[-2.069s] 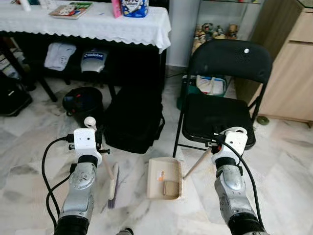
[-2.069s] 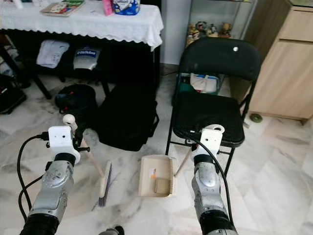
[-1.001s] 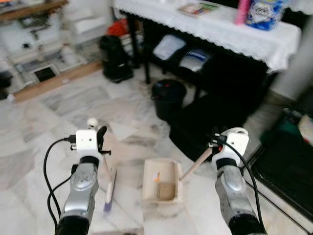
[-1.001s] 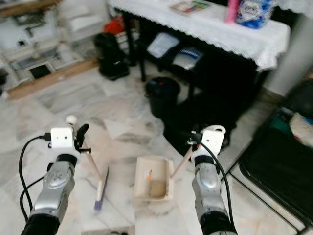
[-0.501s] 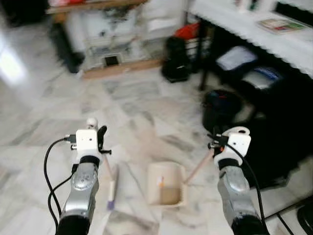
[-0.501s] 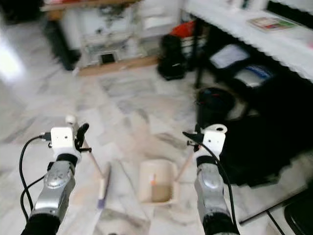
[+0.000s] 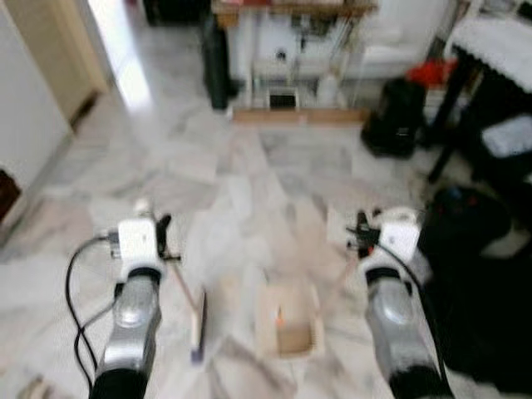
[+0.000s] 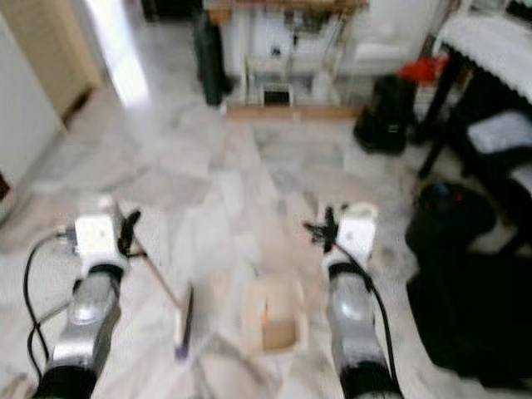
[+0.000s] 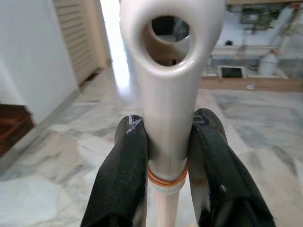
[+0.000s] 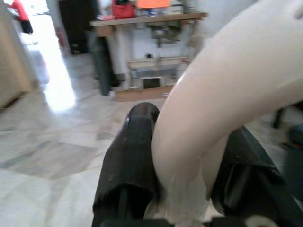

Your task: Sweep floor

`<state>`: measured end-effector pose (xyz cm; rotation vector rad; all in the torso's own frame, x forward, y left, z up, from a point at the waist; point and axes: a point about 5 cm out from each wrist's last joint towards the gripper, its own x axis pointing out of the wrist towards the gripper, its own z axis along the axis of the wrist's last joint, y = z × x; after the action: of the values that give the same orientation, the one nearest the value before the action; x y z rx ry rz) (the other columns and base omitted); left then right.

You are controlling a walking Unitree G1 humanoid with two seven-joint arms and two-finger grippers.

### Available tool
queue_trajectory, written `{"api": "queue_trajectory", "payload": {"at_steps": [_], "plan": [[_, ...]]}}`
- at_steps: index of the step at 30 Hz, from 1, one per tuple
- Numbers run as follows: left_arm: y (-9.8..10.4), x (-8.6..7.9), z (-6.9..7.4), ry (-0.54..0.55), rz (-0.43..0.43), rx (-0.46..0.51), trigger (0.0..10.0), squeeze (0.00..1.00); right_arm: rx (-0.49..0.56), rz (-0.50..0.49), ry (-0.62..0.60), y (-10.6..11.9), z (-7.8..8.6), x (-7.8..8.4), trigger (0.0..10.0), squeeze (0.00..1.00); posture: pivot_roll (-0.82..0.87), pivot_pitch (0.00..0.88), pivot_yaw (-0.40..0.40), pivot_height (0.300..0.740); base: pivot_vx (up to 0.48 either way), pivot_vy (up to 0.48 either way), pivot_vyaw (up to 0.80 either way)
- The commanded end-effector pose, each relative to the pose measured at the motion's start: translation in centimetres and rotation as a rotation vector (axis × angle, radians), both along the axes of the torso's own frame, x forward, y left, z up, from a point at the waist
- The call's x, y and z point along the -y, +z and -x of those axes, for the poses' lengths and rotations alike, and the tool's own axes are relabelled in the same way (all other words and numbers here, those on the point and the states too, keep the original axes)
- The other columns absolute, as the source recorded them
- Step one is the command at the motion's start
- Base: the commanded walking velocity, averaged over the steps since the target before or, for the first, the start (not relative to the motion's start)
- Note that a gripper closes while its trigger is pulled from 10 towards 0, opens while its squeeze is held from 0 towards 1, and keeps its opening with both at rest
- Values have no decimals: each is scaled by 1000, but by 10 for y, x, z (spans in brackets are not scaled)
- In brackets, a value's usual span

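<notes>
On the left, the left gripper (image 9: 165, 146) has its two black fingers (image 9: 124, 175) clamped on the cream handle of the broom (image 7: 197, 320), just below the hanging-hole at the handle's end; the stick slopes down from it to the brush head, which sits low over the marble floor (image 7: 241, 191) in front of the robot. Just beside the brush, toward the middle, lies the beige dustpan (image 7: 288, 322), mouth pointing toward the brush, with a small orange scrap and some debris inside. Its long handle rises to the right gripper (image 10: 184, 142), whose fingers (image 10: 130, 156) are closed around the pale curved grip. Farther right stand a black bin (image 7: 465, 218) and dark bags at the edge of the floor under a table; a shelf unit (image 7: 291, 50) lines the far wall. The head views are blurred, so the robot is probably walking to a fresh patch. To sweep well, it should settle first, keep the pan's lip flat on the floor, and draw the brush toward it in short, low strokes without knocking the pan aside.
</notes>
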<state>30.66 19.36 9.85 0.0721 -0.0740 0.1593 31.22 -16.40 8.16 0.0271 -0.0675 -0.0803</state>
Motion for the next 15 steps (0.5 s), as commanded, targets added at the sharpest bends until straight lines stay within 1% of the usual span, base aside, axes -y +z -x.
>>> {"api": "queue_trajectory", "payload": {"at_steps": [1, 15], "plan": [[11, 3, -4, -7, -8, 54, 10000, 0, 58, -16, -11, 14, -4, 3, 10000, 0, -85, 0, 1, 740, 0, 0, 800], [12, 0, -4, 12, -12, 53, 10000, 0, 59, -24, -19, 16, -5, 5, 10000, 0, -85, 14, 0, 740, 0, 0, 800]]}}
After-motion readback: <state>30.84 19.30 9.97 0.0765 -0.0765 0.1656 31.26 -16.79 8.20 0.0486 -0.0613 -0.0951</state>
